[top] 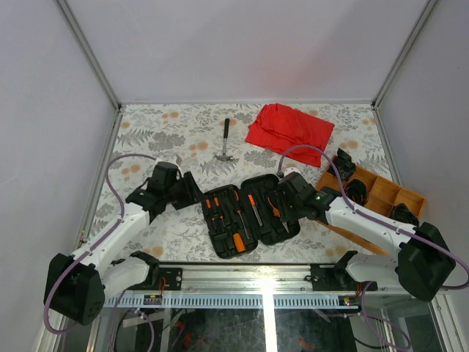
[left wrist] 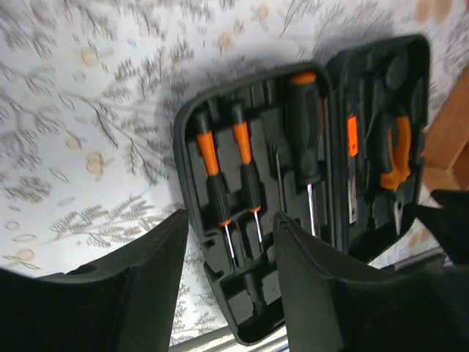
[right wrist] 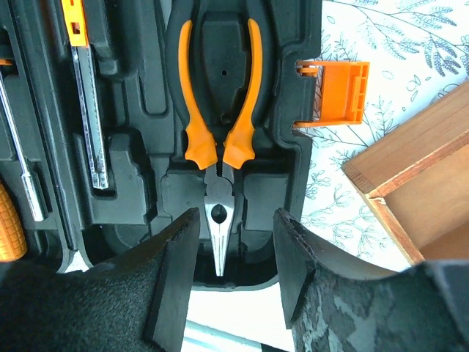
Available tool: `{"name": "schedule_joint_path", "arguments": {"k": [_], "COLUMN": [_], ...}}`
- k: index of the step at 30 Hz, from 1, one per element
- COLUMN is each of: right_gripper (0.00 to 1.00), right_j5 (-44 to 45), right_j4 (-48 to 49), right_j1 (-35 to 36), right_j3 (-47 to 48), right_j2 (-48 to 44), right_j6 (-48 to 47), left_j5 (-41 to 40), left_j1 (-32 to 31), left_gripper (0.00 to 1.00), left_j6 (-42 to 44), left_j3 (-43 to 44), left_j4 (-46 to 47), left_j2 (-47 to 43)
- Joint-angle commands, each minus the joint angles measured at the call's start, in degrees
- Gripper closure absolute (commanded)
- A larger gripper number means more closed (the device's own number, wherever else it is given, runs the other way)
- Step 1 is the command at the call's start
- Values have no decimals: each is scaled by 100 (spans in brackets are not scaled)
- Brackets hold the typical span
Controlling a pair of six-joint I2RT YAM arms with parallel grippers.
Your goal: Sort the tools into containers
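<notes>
The black tool case (top: 233, 247) lies open flat in the middle of the table. Two slim screwdrivers (left wrist: 209, 172) and a thicker driver (left wrist: 304, 125) sit in its left half. Orange-handled pliers (right wrist: 218, 103) rest in a moulded slot of the right half, beside the orange latch (right wrist: 338, 92). My right gripper (right wrist: 234, 253) hovers open over the pliers' nose, one finger on each side, touching nothing. My left gripper (left wrist: 231, 249) is open and empty at the case's left edge. A small hammer (top: 226, 144) lies on the table behind the case.
A red cloth (top: 289, 126) lies at the back. A wooden compartment tray (top: 396, 192) with dark items stands at the right, close to the right arm and the case's latch side. A slim blade tool (right wrist: 84, 95) sits in the case beside the pliers.
</notes>
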Motion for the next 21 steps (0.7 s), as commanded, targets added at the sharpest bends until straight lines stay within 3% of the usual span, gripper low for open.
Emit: {"name": "schedule_joint_path", "arguments": {"k": [1, 9, 21], "right_gripper": [48, 48, 47], "right_j5": [213, 158, 101], "right_j4": [7, 72, 178], "right_j1": [32, 35, 34], "right_j3": [245, 93, -14], "right_j2": [-204, -318, -507], "right_j6": [-100, -124, -56], "left_j5": [-489, -1000, -790], "left_j1": [-636, -1427, -1483], "left_gripper": [50, 45, 50], "left_j6": [-762, -1363, -1664], "left_j3": [-446, -761, -1269], "left_j4": [542, 979, 1802], "left_j2": [-58, 269, 577]}}
